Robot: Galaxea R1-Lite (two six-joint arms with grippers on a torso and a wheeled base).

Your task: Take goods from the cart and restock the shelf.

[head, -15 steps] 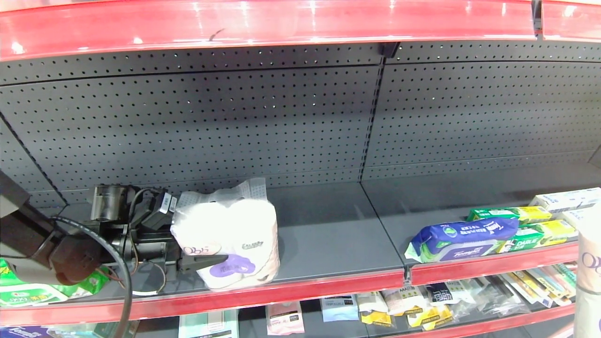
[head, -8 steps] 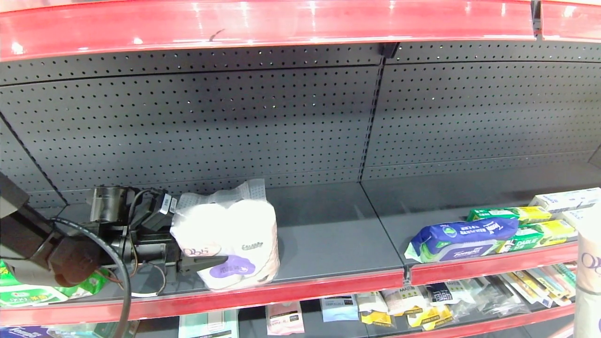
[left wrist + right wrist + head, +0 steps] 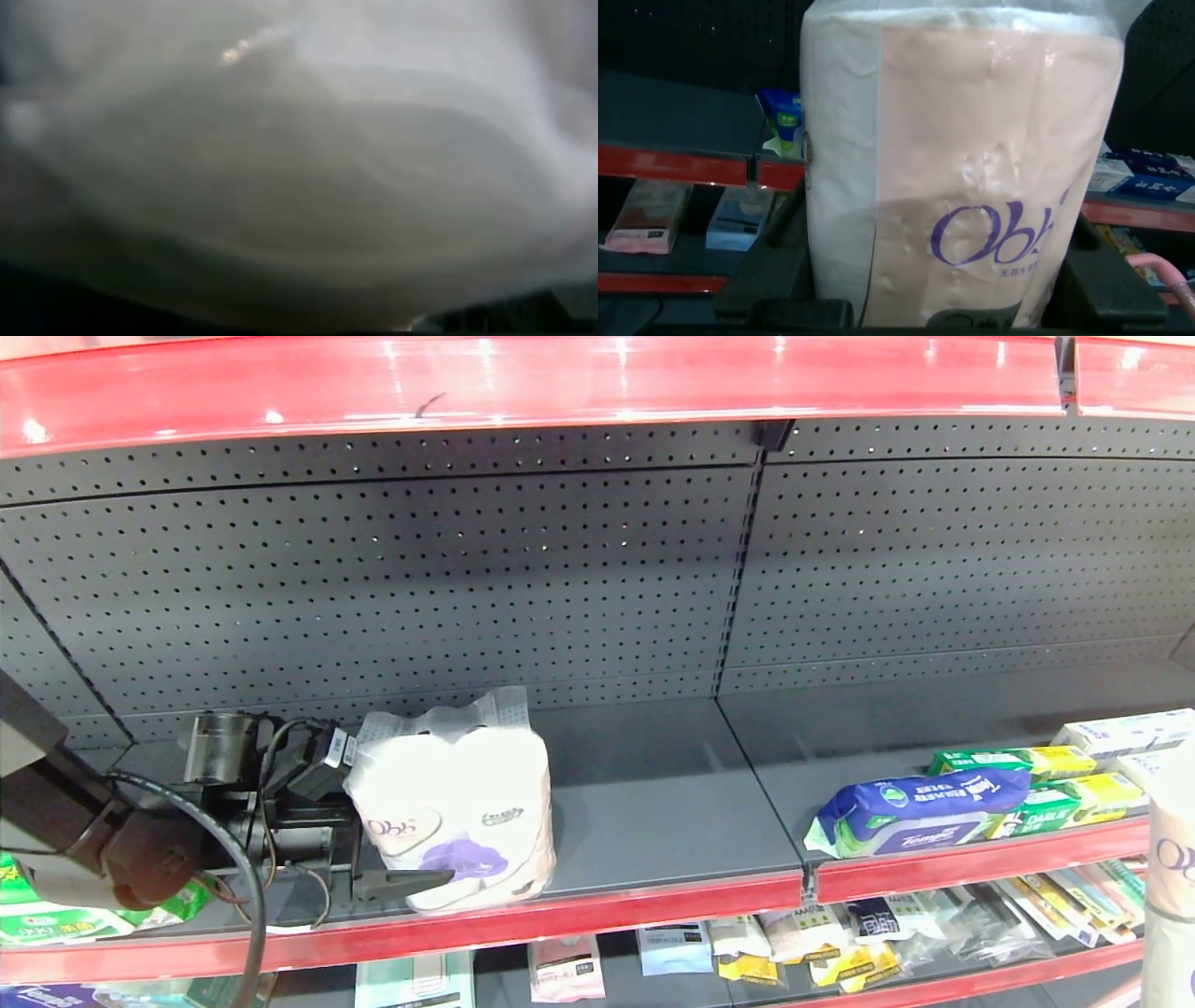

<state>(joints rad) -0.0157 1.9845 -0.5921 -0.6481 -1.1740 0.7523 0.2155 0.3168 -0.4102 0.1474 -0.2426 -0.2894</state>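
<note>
Head view: your left pincer [image 3: 417, 814] straddles the purple-printed roll pack [image 3: 467, 784], jaws apart; your right pincer [image 3: 941, 280] clamps a second pack [image 3: 971, 140].

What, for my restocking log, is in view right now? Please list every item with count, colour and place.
shelved toilet-roll pack: one, white with purple print, standing in the shelf's left bay
held toilet-roll pack: one, white with purple print, off the shelf at the right
wet-wipes pack: one, blue, front of the right bay
green-and-yellow boxes: at least two, beside the wipes
white boxes: count unclear, far right
green packets: count unclear, far left
small packets: many, mixed colours, shelf below
shelf: dark grey, red front strips, perforated back
left gripper: black, open, around the shelved toilet-roll pack
right gripper: black, shut on the held toilet-roll pack
</note>
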